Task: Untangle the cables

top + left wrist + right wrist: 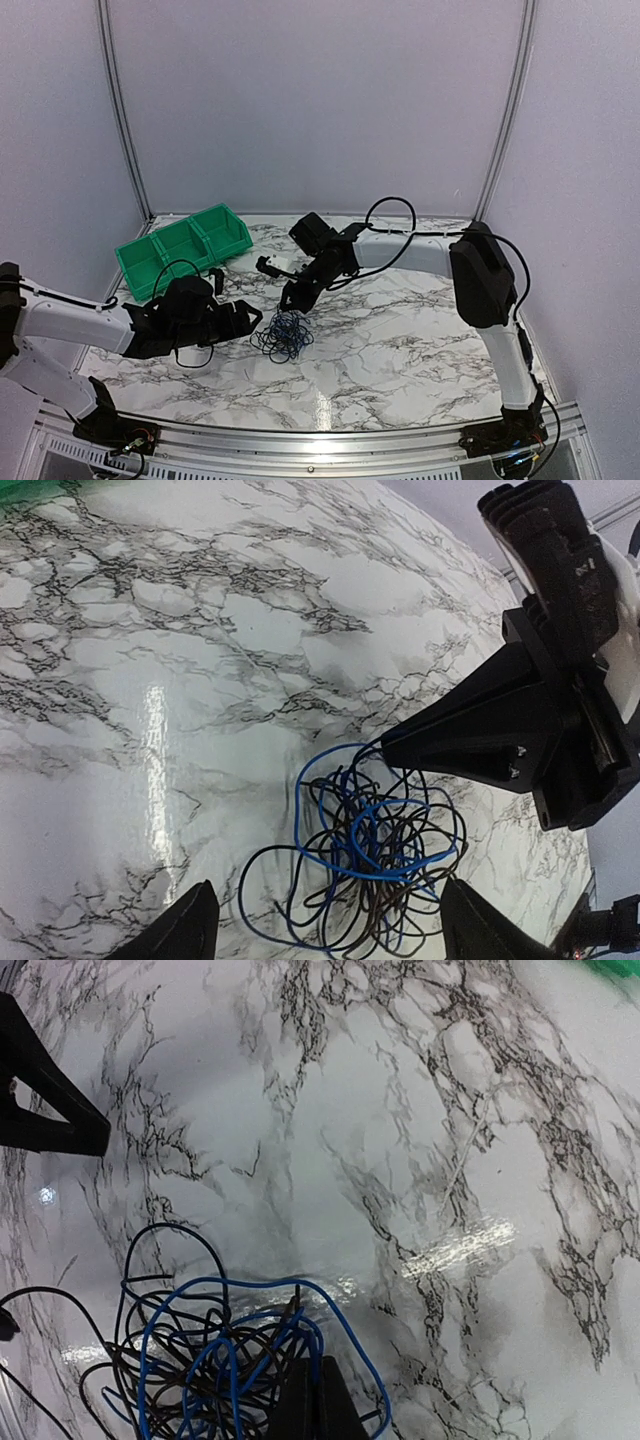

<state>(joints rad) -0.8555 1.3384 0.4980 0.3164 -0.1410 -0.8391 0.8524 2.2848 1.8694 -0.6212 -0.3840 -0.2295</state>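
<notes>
- I am pressing my right gripper (308,1365) fully together at the far edge of the tangle of thin black and blue cables (200,1360). A dark strand is running straight into the tips, so I judge that I am pinching a strand or two, though the contact itself is too fine to make out.
- My left gripper (330,932) is hanging wide open and grasping nothing. Its two black fingertips (185,925) are straddling the near-left side of the cables without touching them.
- The cables are lying in one loose, flat bundle on the white marble-patterned table (400,350), a little left of centre, between my two grippers.
- A few larger blue and black loops are spilling out around the denser middle.
- I am judging the cables to be very light, limp and springy, so they will likely drag along as one clump rather than part under a single pull.
- I am favouring one outer blue loop as the hold for each hand. The knotted core looks likely to tighten if squeezed, and strands this fine may slip from smooth pads.
- A green plastic three-compartment bin (185,245) is sitting at the far left, well apart from the cables.
</notes>
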